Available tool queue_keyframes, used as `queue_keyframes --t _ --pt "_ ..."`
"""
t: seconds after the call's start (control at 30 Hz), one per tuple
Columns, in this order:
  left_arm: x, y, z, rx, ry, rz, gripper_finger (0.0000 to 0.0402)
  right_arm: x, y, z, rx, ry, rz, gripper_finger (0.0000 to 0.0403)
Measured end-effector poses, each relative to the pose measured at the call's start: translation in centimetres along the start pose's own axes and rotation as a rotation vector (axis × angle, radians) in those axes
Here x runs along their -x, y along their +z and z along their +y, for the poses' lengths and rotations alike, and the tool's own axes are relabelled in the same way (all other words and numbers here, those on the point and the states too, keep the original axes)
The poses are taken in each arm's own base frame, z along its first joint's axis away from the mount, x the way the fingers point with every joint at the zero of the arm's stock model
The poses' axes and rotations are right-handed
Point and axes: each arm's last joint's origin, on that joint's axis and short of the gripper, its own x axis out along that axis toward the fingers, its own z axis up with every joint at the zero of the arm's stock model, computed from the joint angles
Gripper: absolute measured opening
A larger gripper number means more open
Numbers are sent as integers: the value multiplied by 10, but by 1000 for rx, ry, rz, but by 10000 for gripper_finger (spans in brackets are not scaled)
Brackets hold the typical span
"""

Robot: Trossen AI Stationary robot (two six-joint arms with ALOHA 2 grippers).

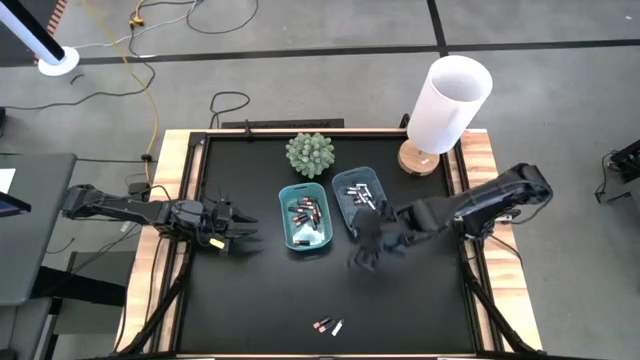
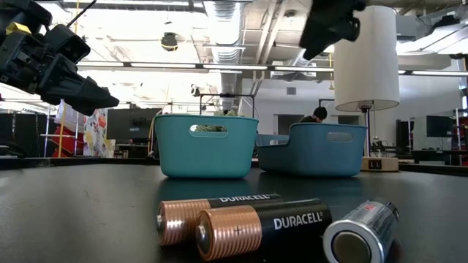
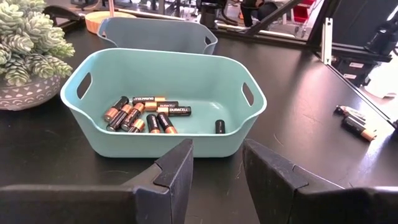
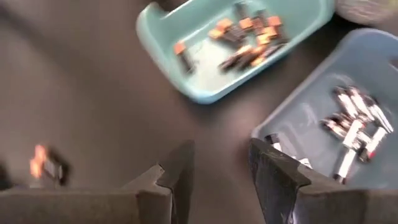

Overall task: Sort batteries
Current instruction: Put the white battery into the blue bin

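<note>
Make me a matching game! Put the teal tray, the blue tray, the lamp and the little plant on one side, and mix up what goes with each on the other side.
Things:
1. teal tray
2. blue tray
3. lamp
4. plant

Descriptions:
A. holds silvery batteries
B. white shade, wooden base
C. holds copper-ended batteries
D. spiky and green

Pairs: 1-C, 2-A, 3-B, 4-D

Left pincer [image 1: 243, 235] and right pincer [image 1: 362, 250] both hover empty, fingers apart.
</note>
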Motion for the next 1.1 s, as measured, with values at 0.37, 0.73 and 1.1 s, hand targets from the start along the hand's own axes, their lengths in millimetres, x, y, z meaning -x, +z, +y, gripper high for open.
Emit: queue_keyframes --t 0.37,0.73,1.1 --pt "0 0 0 0 0 0 136 -40 -65 61 502 55 197 165" --pt "0 0 0 0 0 0 136 -82 -90 110 632 90 378 165" --pt "0 0 0 0 0 1 136 -94 -86 161 771 87 449 166"
